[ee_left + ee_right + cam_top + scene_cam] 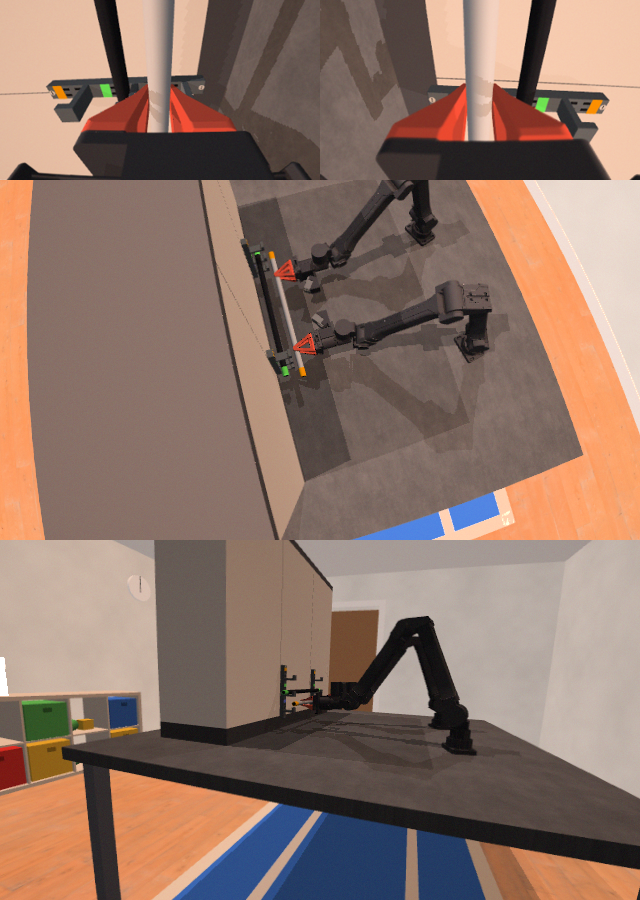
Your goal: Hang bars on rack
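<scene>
Before the rack (273, 362) (283, 710) (141, 79) (583, 96), gripping the white bar (286, 307) (302, 703) (159, 48) (482, 48) with left gripper (295, 348) (306, 703) (159, 89) (480, 85) and right gripper (276, 274) (479, 90), both closed on it. Holding it lower than the black bar (269, 311) (302, 691) (110, 36) (537, 48).Before the rack (273, 362) (283, 710) (141, 79) (583, 96), gripping the white bar (286, 307) (302, 703) (159, 48) (482, 48) with left gripper (295, 348) (306, 703) (159, 89) and right gripper (276, 274) (479, 90), both closed on it. Holding it lower than the black bar (269, 311) (302, 691) (110, 36) (537, 48).

A playroom or classroom, by its wall clock (139, 588) and low cubby shelf (22, 746) of bright bins.

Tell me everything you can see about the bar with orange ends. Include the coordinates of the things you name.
The pale grey bar (285, 302) (300, 703) (159, 48) (481, 48) is straight, round and smooth, metallic-looking, with painted orange ends. It lies about level, out in front of the black bar (269, 305) (111, 40) (537, 40) and lower. The left gripper (295, 348) (303, 702) (159, 89) and right gripper (276, 274) (479, 90) grip it between red fingers.
</scene>
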You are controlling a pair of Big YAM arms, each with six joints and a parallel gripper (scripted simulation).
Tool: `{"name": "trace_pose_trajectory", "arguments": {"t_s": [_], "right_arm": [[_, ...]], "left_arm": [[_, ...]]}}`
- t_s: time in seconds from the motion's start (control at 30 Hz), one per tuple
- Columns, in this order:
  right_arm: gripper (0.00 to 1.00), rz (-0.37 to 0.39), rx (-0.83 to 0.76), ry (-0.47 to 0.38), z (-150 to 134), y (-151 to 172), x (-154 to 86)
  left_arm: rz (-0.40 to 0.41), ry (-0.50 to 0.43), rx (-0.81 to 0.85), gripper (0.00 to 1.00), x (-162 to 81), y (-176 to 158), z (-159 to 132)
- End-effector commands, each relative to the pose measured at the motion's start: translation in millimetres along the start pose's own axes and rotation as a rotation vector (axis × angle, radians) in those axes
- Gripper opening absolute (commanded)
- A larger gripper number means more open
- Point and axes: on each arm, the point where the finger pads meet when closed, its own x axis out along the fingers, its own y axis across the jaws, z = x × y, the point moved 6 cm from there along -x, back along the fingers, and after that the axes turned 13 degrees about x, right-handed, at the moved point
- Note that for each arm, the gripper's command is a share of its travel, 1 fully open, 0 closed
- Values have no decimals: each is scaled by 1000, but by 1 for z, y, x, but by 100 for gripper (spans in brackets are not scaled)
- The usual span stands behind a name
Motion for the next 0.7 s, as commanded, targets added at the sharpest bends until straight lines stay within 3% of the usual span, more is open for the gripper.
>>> {"name": "trace_pose_trajectory", "arguments": {"t_s": [0.0, 0.67], "right_arm": [[0, -88, 8, 1, 1, -37, 3], [0, -87, 8, 1, -1, -37, 3]], "left_arm": [[101, 42, -18, 0, 1, 47, -15], [101, 42, -18, 0, 2, 46, -13]]}}
